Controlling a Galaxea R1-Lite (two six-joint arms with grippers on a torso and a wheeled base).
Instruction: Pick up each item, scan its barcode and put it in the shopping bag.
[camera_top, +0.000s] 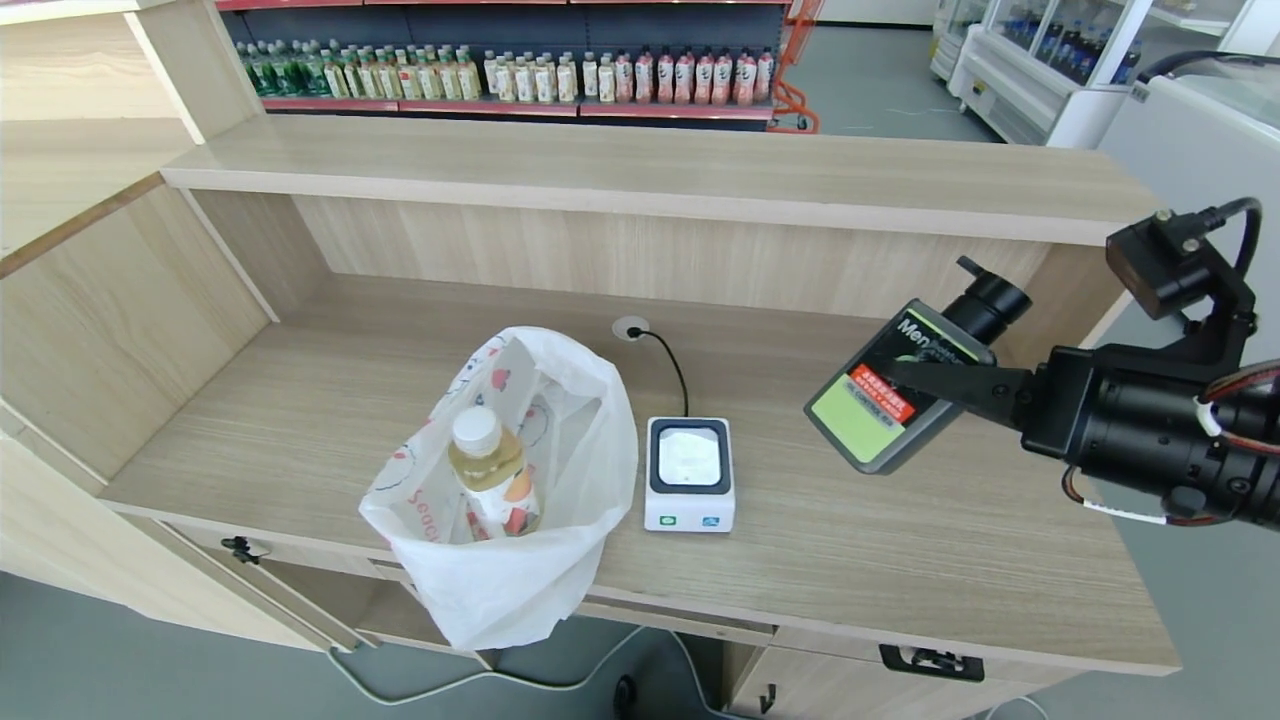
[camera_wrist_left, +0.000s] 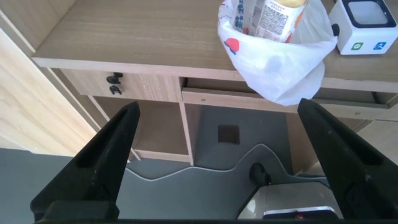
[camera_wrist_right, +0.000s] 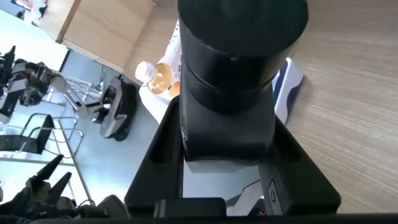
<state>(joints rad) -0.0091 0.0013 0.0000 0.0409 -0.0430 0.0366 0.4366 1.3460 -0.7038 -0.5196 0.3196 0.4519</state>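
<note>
Status, head view: right gripper is clamped on a dark bottle, held in the air above the counter, on the right of the scanner and well apart from it. Green label faces up. Barcode not visible, likely on the far side. Shopping bag stands just left of the scanner with a drink bottle upright inside.

Left wrist view: left gripper is spread wide with nothing in it, hanging in front of the counter edge, below the bag.

Right wrist view: black cap sits between the fingers, scanner and bag beyond it.

Judgement: scan step, item two. Next move: carry the bottle over the scanner window, barcode side down, then drop it in the bag.
</note>
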